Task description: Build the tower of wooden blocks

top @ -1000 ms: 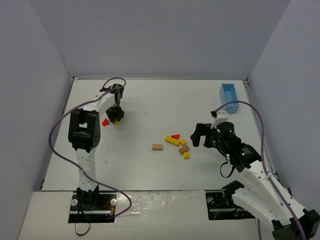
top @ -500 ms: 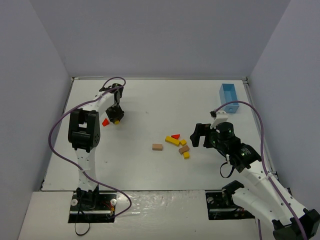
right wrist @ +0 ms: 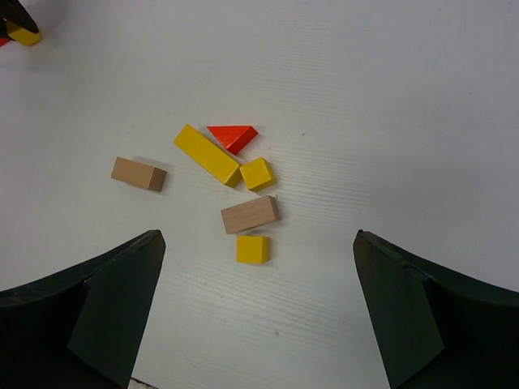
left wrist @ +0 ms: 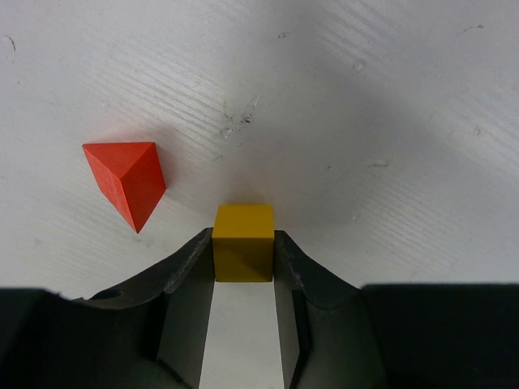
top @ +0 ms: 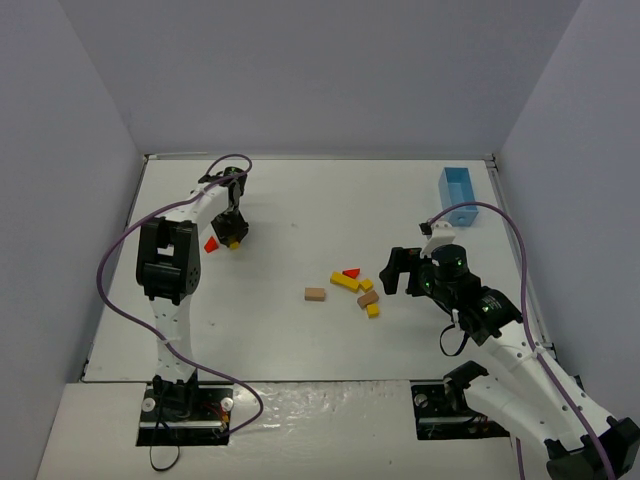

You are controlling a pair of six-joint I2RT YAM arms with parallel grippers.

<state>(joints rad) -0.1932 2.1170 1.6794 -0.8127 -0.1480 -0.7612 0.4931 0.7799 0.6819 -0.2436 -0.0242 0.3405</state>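
My left gripper [left wrist: 243, 253] is shut on a small yellow cube [left wrist: 242, 242], its pads pressed against both sides. A red wedge [left wrist: 126, 182] lies just left of it on the table. From above, that gripper [top: 233, 234] sits at the far left. Loose blocks lie mid-table: a tan block [right wrist: 139, 173], a long yellow piece [right wrist: 207, 155], a red wedge [right wrist: 233, 135], a yellow cube [right wrist: 257, 173], another tan block [right wrist: 250, 214] and a yellow cube [right wrist: 253, 249]. My right gripper [right wrist: 258, 239] hangs open above them, apart. No stacked tower shows.
A light-blue box [top: 457, 184] stands at the back right by the wall. Grey walls close in the white table [top: 300, 200] on three sides. The left arm's purple cable [top: 120, 260] loops along the left side.
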